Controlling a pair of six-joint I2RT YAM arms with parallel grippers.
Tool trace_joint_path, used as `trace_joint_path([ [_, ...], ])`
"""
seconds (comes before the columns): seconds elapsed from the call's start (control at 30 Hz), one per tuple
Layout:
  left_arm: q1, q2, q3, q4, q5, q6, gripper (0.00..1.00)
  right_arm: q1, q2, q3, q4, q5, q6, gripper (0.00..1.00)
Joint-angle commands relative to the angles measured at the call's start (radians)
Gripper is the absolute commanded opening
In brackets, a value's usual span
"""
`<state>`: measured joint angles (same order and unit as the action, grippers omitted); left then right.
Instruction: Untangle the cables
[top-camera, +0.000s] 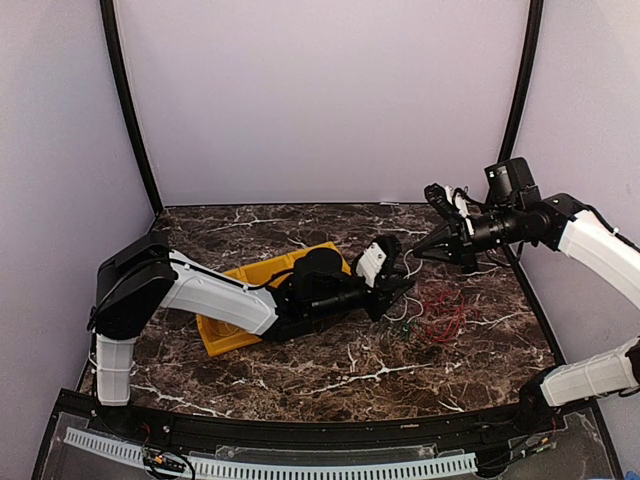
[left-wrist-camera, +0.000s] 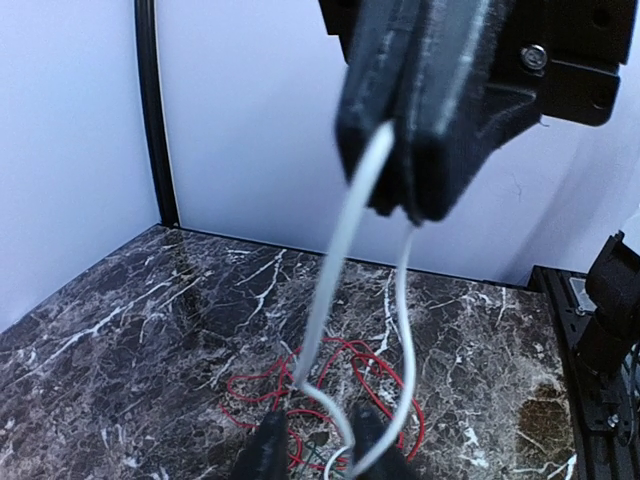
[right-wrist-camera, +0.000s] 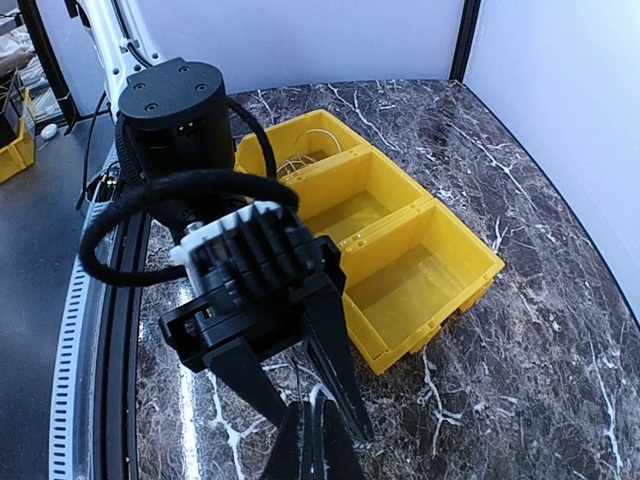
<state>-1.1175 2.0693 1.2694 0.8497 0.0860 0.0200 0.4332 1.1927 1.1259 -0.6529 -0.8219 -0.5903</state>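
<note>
The right gripper (left-wrist-camera: 405, 205) is clenched on the white cable (left-wrist-camera: 337, 270), holding it above the red cable (left-wrist-camera: 340, 350). The left gripper (left-wrist-camera: 318, 445) is released, its fingers straddling the white strand just above the red cable. Close the left gripper there, then separate the grippers slowly. Stop if red strands rise.

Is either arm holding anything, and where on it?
The right end effector pinches the white cable at a bend; both strands hang down. The left end effector is open.
</note>
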Motion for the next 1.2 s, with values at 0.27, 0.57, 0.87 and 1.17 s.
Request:
trace_joint_path([
  [0.27,-0.001,-0.060,-0.116,0.177,-0.067,-0.128,0.00,0.007,-0.029,-0.080,0.117,0.050,0.025,0.43],
  [0.57,0.001,-0.075,-0.265,0.349,-0.139,-0.333,0.00,0.011,0.017,-0.339,0.307,0.118,-0.077,0.75],
  [0.87,0.000,-0.091,-0.317,0.446,-0.180,-0.377,0.00,0.105,0.250,-0.316,0.377,0.200,-0.044,0.61],
  [1.17,0.000,-0.346,-0.401,0.426,-0.219,-0.325,0.00,0.133,0.424,-0.283,0.381,0.310,0.024,0.00],
])
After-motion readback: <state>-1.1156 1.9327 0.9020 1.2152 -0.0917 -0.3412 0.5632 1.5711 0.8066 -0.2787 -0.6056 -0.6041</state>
